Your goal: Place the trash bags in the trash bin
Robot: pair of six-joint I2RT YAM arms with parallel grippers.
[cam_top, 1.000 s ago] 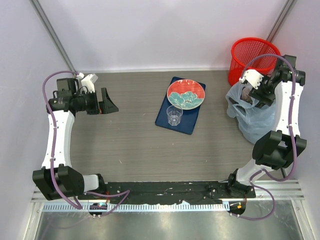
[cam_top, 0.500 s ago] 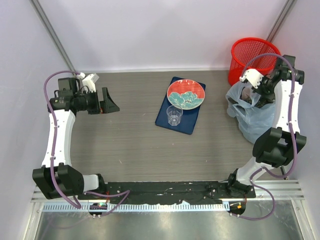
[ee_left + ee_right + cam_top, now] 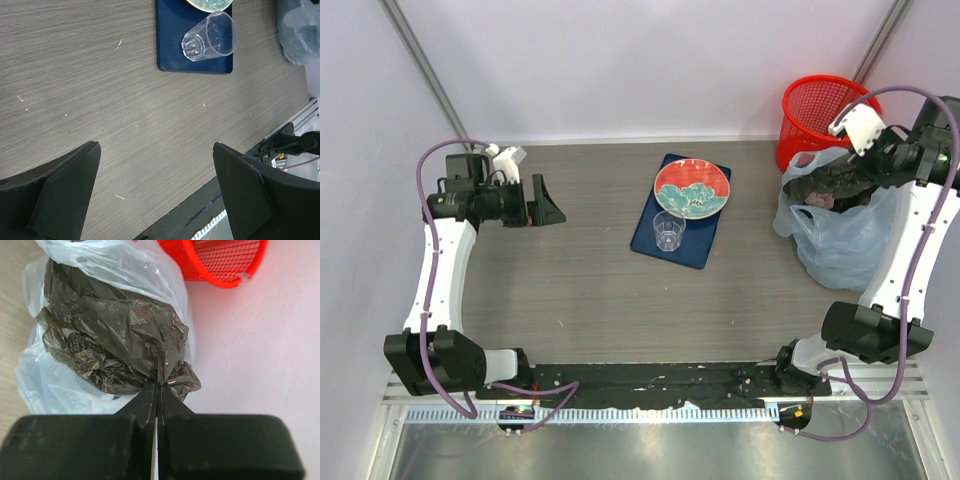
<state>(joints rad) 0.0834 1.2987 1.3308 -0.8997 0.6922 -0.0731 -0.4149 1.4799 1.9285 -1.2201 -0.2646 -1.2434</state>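
Two arms are working over a grey wood-grain table (image 3: 570, 290). The right gripper (image 3: 157, 386) is pinching shut on the trash bag (image 3: 112, 335). Its two black fingers (image 3: 145, 402) are pressing together with a fold of the crinkly dark film caught between the tips. The trash bag is bunching into a crumpled wad that is spreading out from the tips over the mouth of a pale blue bag (image 3: 845, 245), which is lying at the table's right edge. Whether the wad is resting in the pale blue bag or hanging just above it, I cannot tell. The bin (image 3: 817, 112) is standing upright at the far right corner, just beyond the pale blue bag. The trash bag is sitting near the bin but outside its rim, not in it. From above, the right arm is reaching along the table's right side, with its wrist near the bin.

The left gripper (image 3: 155, 149) is hovering wide open over bare table on the left side, well apart from both bags and gripping nothing. Near the middle of the table a blue tray (image 3: 698, 240) is lying, carrying a red-and-teal plate (image 3: 691, 188) at its far end and a clear cup (image 3: 210, 36) at its near end.
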